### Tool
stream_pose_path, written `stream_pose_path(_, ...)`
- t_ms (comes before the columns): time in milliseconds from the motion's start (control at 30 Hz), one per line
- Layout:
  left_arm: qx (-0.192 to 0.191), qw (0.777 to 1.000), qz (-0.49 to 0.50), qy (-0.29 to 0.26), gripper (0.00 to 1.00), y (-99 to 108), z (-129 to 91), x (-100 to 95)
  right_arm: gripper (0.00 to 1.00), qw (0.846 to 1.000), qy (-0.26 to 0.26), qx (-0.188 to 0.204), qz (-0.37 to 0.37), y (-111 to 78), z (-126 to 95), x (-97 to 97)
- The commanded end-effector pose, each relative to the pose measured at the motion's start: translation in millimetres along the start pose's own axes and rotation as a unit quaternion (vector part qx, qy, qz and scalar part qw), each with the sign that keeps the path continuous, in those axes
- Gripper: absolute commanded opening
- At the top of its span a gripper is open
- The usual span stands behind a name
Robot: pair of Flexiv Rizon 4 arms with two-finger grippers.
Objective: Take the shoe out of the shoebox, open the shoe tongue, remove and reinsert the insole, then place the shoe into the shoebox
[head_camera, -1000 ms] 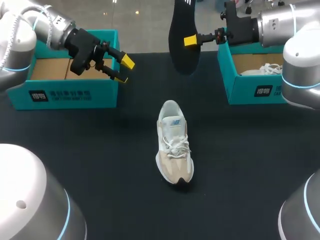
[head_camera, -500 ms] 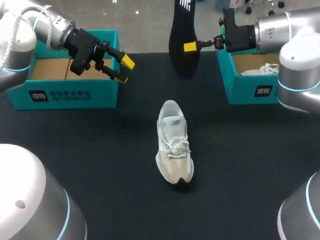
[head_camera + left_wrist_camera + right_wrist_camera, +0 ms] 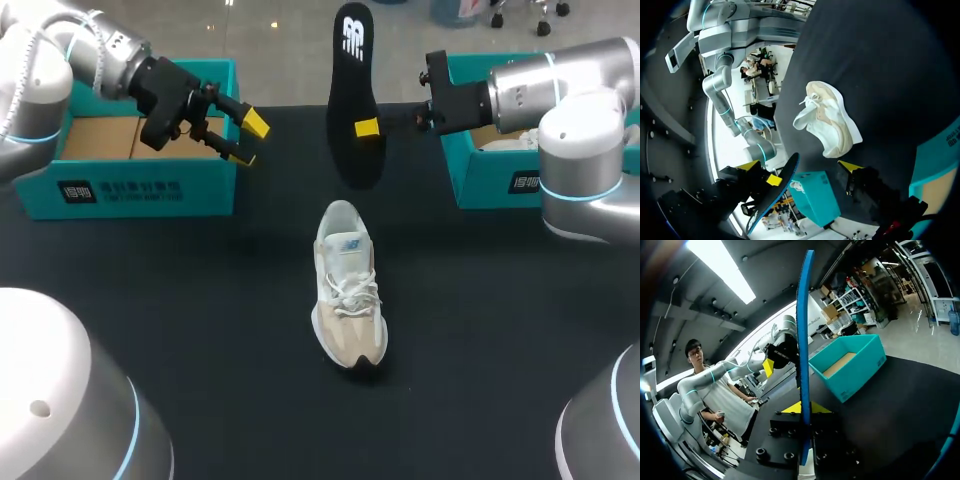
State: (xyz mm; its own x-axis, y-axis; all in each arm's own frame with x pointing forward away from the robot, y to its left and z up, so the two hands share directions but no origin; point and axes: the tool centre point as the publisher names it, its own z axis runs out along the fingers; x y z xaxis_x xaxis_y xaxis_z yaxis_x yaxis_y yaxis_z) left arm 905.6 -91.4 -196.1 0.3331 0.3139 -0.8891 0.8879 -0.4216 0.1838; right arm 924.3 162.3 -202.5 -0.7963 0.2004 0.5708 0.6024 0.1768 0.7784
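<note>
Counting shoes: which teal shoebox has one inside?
The right shoebox: a white shoe shows inside. The left shoebox shows only bare cardboard.

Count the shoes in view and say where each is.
2. One shoe lies mid-table; a second shoe shows partly inside the right shoebox, behind the right arm. The left shoebox is partly hidden, so another may be missed.

Two teal shoeboxes stand on the one black table [image 3: 200, 300]: the left shoebox [image 3: 130, 200] and the right shoebox [image 3: 480, 182]. There are two shoes: the shoe [image 3: 348, 285] out on the table and a second shoe [image 3: 498, 147], partly seen inside the right shoebox. There is one black insole [image 3: 350, 100]. There are two hands, the left hand [image 3: 250, 141] and the right hand [image 3: 366, 127].
</note>
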Motion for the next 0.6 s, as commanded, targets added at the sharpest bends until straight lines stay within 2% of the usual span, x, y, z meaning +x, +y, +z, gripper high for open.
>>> stream_pose_path(33, 0.001, 1.000, 0.000, 0.001, 1.00, 0.0, -0.7, -0.1, 0.00, 1.000, -0.002, 0.001, 0.001, 0.6, 0.6, 1.3)
stream_pose_path(333, 0.001, 1.000, 0.000, 0.001, 1.00, 0.0, -0.7, -0.1, 0.00, 1.000, -0.002, 0.001, 0.001, 0.6, 0.6, 1.3)
stream_pose_path(367, 0.001, 1.000, 0.000, 0.001, 1.00, 0.0, -0.7, -0.1, 0.00, 0.999, 0.021, -0.028, 0.009, -1.9, 2.4, -1.9)
stream_pose_path(433, 0.001, 1.000, 0.000, 0.001, 1.00, 0.0, -0.7, -0.1, 0.00, 0.998, 0.035, -0.043, -0.004, -4.7, 4.5, -5.7)
stream_pose_path(600, 0.001, 1.000, 0.000, 0.001, 1.00, 0.0, -0.7, -0.1, 0.00, 0.997, 0.058, -0.048, -0.009, -17.6, 8.2, -15.7)
